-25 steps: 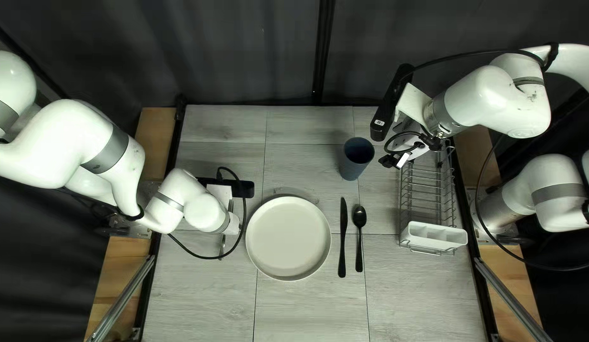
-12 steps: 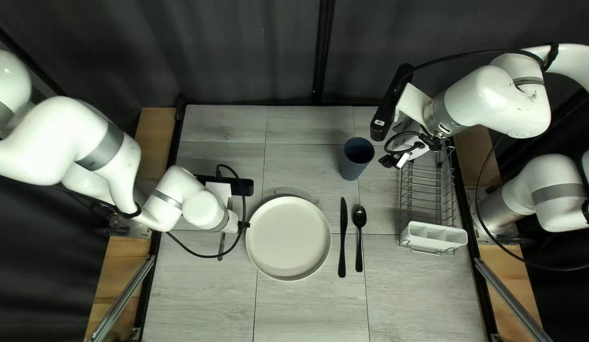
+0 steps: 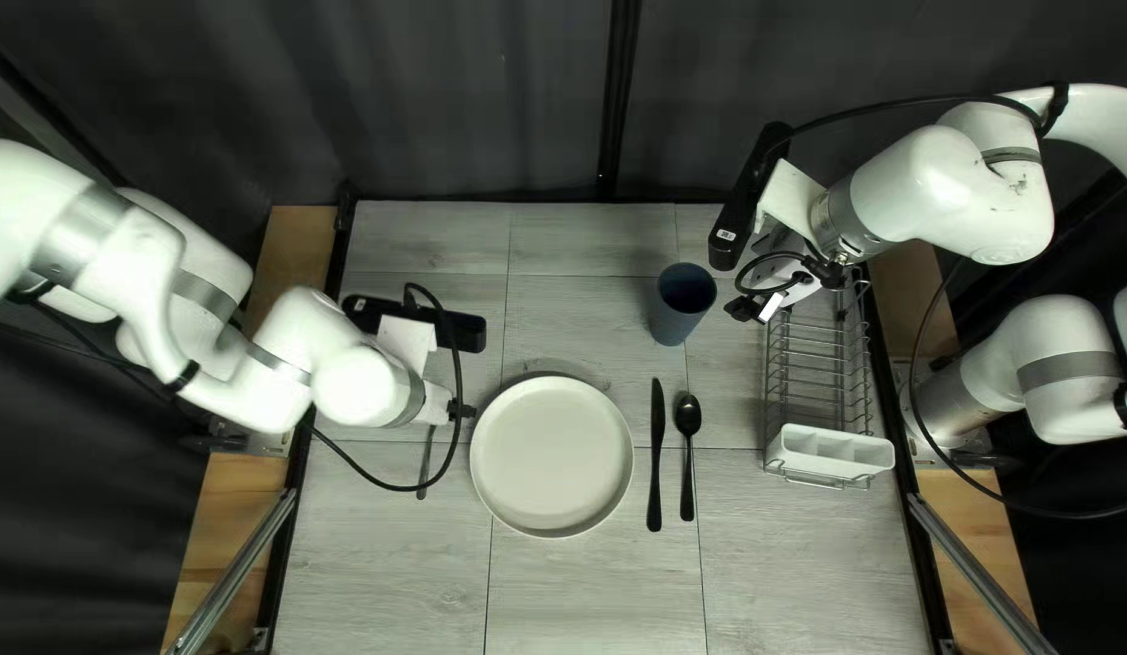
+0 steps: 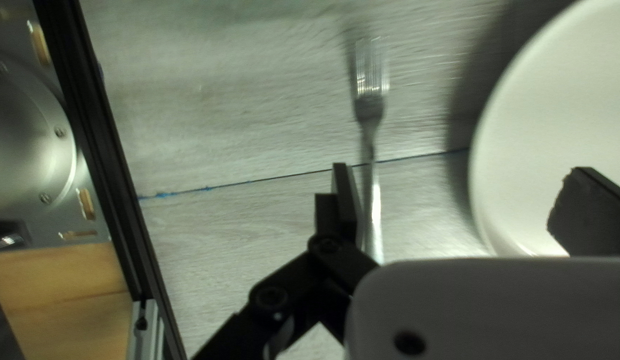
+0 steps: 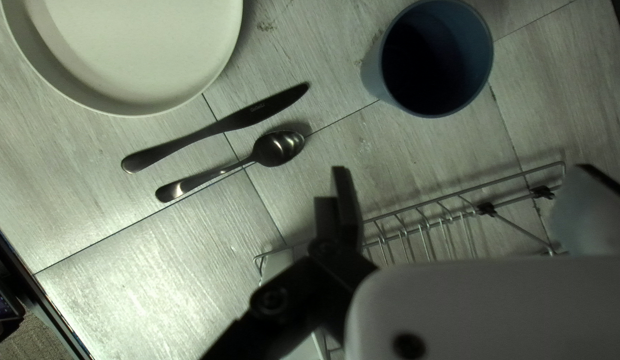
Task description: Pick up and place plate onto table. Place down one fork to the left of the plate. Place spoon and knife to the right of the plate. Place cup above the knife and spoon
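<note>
In the top left view my left gripper hangs beside the left rim of the white plate, above the fork, which the arm partly hides. The left wrist view shows that gripper open, one finger over the silver fork, the other over the plate. Right of the plate lie a black knife and black spoon; the blue cup stands above them. My right gripper is over the rack's far end; its wrist view shows the gripper open and empty.
A wire rack with a white holder stands at the right of the table, partly under my right gripper. Black edge rails line the table's sides. A loop of cable hangs by my left gripper.
My left wrist and gripper have moved toward the table's far edge and tilted, uncovering more table near the fork's handle. My right arm, the plate, cup, knife and spoon look unmoved.
</note>
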